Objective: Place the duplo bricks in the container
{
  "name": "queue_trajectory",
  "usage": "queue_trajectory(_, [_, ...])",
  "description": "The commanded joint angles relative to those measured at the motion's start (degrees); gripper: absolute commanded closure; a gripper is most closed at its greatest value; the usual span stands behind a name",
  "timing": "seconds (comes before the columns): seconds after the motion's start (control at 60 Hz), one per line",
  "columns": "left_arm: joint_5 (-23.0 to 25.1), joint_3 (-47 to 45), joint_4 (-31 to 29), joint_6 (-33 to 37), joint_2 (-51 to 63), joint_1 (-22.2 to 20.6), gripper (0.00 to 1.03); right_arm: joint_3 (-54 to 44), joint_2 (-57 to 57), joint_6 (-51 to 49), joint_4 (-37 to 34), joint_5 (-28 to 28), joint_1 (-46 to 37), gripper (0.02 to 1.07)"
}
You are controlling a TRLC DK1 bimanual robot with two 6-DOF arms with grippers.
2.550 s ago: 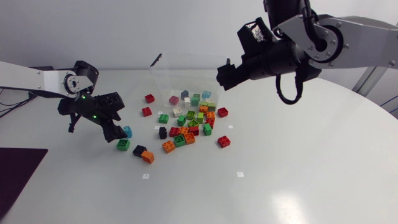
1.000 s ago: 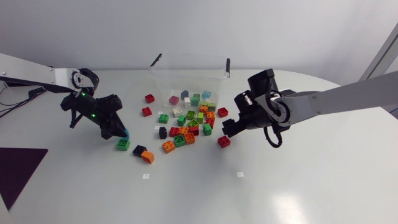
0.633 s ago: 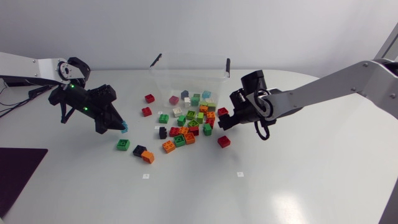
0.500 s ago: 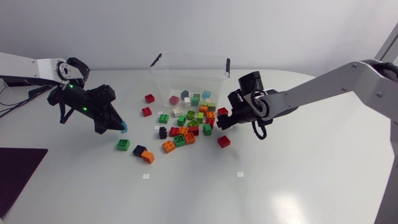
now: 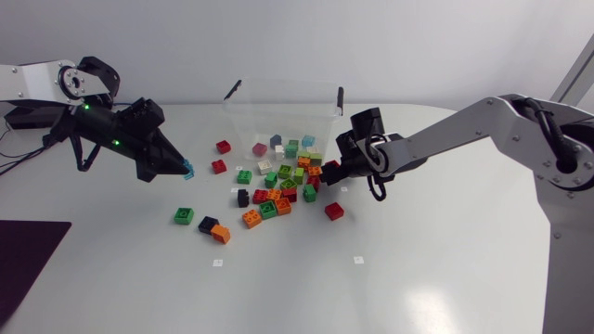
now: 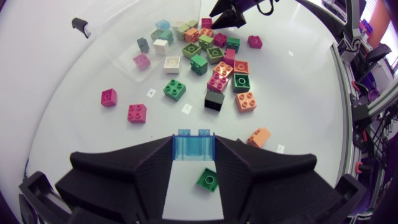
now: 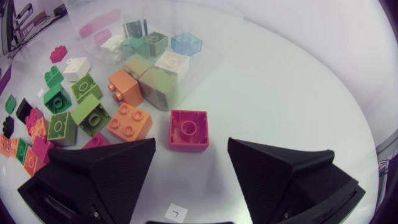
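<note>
My left gripper hangs above the table left of the pile, shut on a translucent blue brick. In the left wrist view that blue brick sits clamped between the fingertips. The clear container stands at the back middle with several bricks inside. A loose pile of duplo bricks lies in front of it. My right gripper is low at the pile's right end, by the container's front corner. It stands open, with a red brick just ahead between its fingers, untouched.
Stray bricks lie apart from the pile: a green one, a black and orange pair, a red one and two red ones at the left. A dark mat covers the front left corner.
My left gripper has risen from the table with the blue brick. My right gripper has dropped and moved left to the red brick beside the container.
</note>
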Motion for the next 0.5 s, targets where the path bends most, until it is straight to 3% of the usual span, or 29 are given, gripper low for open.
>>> queue_trajectory(0.0, [1.4, 0.5, -0.9, -2.6, -2.5, -1.3, 0.71, 1.7, 2.6, -0.1, 0.8, 0.4, -0.5, 0.3])
queue_trajectory(0.133, [2.4, 1.6, -0.9, -5.5, -4.5, -2.8, 0.71, 1.8, 3.4, -0.1, 2.6, 0.4, -0.5, 0.53])
queue_trajectory(0.283, [3.0, 3.9, -0.9, -8.4, -5.1, -4.4, 0.71, 2.1, 5.0, 0.2, 2.5, 0.3, -0.6, 0.71])
queue_trajectory(0.483, [3.9, 7.8, 1.0, -14.2, -4.2, -5.2, 0.71, 1.1, 3.9, 0.2, 2.0, -0.2, -0.8, 0.74])
